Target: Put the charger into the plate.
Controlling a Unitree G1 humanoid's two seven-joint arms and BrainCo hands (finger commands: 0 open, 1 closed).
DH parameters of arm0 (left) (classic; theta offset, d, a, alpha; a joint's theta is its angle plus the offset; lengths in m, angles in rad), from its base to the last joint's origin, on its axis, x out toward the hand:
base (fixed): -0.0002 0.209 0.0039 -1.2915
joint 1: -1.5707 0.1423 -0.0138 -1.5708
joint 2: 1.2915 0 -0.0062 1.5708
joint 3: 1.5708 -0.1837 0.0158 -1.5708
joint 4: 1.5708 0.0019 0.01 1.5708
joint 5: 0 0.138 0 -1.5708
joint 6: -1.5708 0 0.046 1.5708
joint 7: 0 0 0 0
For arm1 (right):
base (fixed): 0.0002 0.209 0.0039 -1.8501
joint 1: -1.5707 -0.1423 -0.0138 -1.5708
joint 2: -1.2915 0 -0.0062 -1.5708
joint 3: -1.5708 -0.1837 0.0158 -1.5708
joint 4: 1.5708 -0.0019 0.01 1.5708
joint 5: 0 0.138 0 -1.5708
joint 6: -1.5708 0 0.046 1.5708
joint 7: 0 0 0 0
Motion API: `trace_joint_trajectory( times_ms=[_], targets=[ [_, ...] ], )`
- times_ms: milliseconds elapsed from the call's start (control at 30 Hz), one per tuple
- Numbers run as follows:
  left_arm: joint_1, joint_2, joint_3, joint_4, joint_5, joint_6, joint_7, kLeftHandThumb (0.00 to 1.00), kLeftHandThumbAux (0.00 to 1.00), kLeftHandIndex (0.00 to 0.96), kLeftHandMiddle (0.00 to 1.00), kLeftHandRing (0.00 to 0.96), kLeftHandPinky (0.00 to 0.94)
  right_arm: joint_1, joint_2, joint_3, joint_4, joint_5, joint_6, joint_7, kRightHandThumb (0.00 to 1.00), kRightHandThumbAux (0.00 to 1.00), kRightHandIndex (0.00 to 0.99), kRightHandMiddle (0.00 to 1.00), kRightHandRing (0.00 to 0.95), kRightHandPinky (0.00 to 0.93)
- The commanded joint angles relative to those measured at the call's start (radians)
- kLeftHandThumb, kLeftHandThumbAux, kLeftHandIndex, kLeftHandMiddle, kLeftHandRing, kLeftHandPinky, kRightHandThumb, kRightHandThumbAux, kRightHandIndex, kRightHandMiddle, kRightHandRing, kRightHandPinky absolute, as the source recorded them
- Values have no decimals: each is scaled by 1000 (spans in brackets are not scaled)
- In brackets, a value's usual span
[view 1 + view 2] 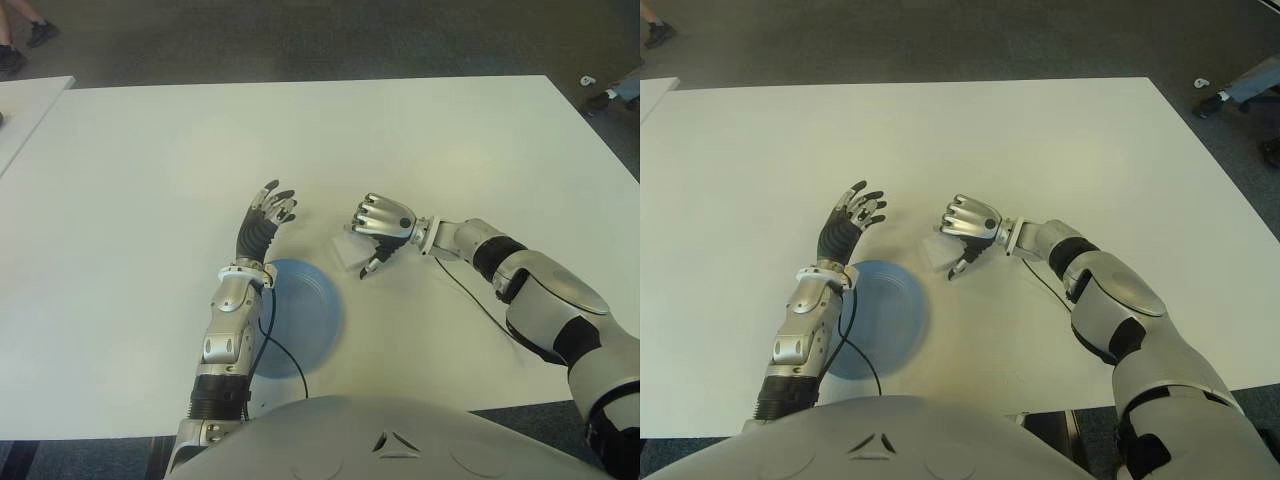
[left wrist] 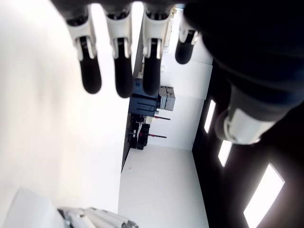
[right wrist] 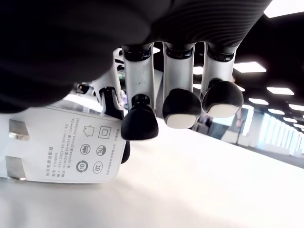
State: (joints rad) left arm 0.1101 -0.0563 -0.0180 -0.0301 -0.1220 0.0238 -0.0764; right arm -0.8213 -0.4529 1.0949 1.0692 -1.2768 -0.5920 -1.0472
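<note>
While the big white table [image 1: 150, 180] lies flat and smooth, the left hand [image 1: 266, 215] shows on the left side of it, just past the far edge of the plate [image 1: 310, 315]. Its silver and black fingers [image 2: 90, 71] are partly curled and spread apart, and they hold nothing. The arm behind it is shiny grey metal, and a thin black wire [image 1: 280, 345] hangs from it and curls across the plate.

The plate is round, pale blue and smooth, with a shallow dip in the middle. It sits close to the robot's body, and part of it hides under the left arm.

To the right of the plate is the charger [image 1: 352, 252]. It is a small white plastic block with rounded corners. In the right wrist view it shows grey printed marks on one face and metal prongs [image 3: 14, 147] at one end. It sits just beside the plate's rim, not in the plate.

The right hand [image 1: 382, 222] is over the charger. Its fingers [image 3: 178, 107] curl down, with black rubbery tips, and they close around the white block. I cannot tell if the charger touches the table.
</note>
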Motion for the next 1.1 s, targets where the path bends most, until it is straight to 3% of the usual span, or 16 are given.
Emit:
trace_joint_trajectory(
  times_ms=[33,333,667,900,1100],
  targets=[
    [-2,0,0,27,22,-19,16,0,545,121,234,254,271,24,-15,-12,-10,13,-24,20,918,641,831,884,892,897],
    [-9,39,-3,65,96,-124,17,0,521,83,177,190,192,55,-23,-83,-37,81,-81,36,936,624,821,877,889,889],
    [-14,52,27,76,93,-171,25,0,514,46,116,119,129,83,-44,-177,-126,157,-116,88,874,651,825,877,888,897],
    [-29,70,48,112,129,-224,54,0,506,40,99,94,89,118,-92,-289,-305,263,-167,209,794,689,825,889,899,910],
    [-42,85,54,144,169,-247,84,0,478,49,80,62,33,192,-116,-392,-487,345,-154,319,731,715,817,892,902,909]
  ],
)
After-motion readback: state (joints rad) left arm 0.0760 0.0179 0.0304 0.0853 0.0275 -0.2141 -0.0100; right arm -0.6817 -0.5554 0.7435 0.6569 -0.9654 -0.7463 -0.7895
